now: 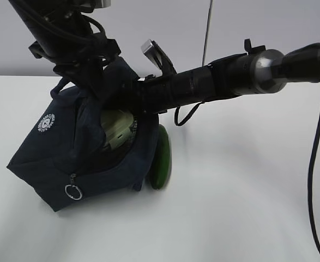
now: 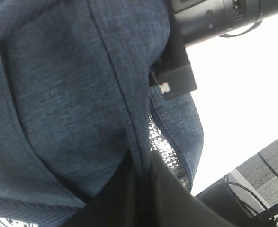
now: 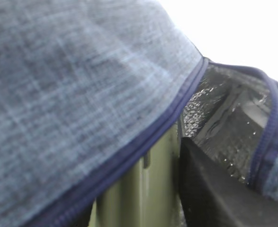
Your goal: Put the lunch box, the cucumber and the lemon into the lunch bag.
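Note:
The navy lunch bag (image 1: 50, 155) stands tilted on the white table, its mouth turned towards the right arm. My left gripper (image 2: 146, 194) is shut on the bag's fabric edge at the top and holds it up. The right gripper (image 3: 146, 201) reaches into the mouth; its black finger (image 3: 214, 194) presses against the sage-green lunch box (image 3: 150, 184), while the other finger is hidden under the fabric. The lunch box (image 1: 116, 128) shows inside the opening. The dark green cucumber (image 1: 161, 158) lies on the table against the bag's right side. The lemon is out of view.
The bag's silver lining (image 3: 224, 137) shows behind the box. A metal zipper ring (image 1: 73, 191) hangs at the bag's lower front. The right arm's cable (image 1: 315, 164) droops over the table at the right.

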